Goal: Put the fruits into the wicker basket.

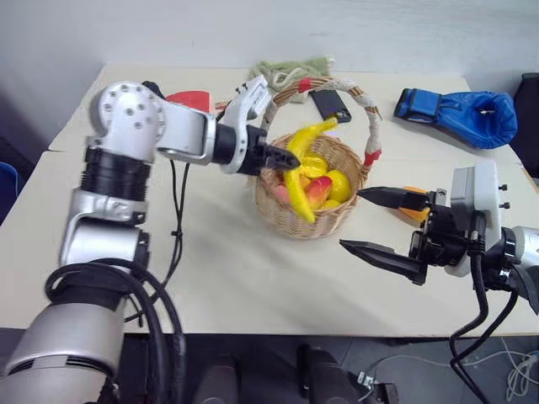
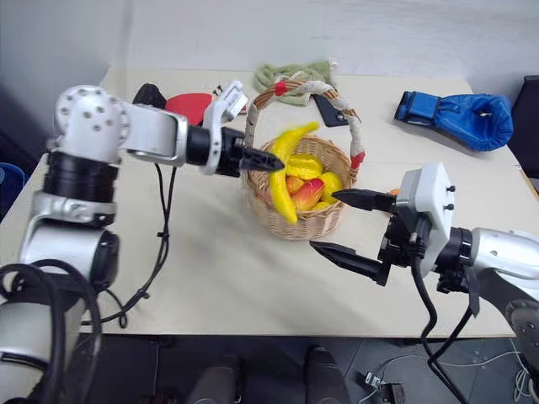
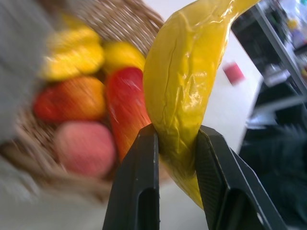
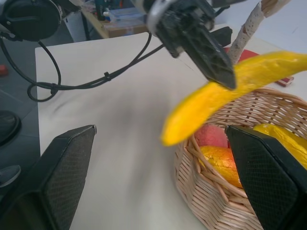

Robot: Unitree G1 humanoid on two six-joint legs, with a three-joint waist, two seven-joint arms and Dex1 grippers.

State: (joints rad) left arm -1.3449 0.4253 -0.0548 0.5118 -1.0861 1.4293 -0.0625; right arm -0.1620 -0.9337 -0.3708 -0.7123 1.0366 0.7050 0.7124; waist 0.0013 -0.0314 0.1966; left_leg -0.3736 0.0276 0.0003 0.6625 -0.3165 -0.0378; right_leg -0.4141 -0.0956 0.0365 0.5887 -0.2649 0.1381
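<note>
While our left gripper (image 1: 289, 158) clamps the banana (image 1: 301, 168) above the wicker basket (image 1: 320, 220), mangoes (image 1: 318, 190) lie inside it. Our right gripper (image 1: 370, 220) waits beside the basket, jaws wide apart and empty.

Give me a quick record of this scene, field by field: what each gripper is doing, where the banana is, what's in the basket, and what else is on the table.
left gripper: shut on the banana
banana: held above the basket, not yet released
right gripper: open, beside the basket, holding nothing
basket: several yellow and red fruits inside
orange fruit: on the table, behind the right gripper
other items: blue glove, green cloth, red paddle
</note>
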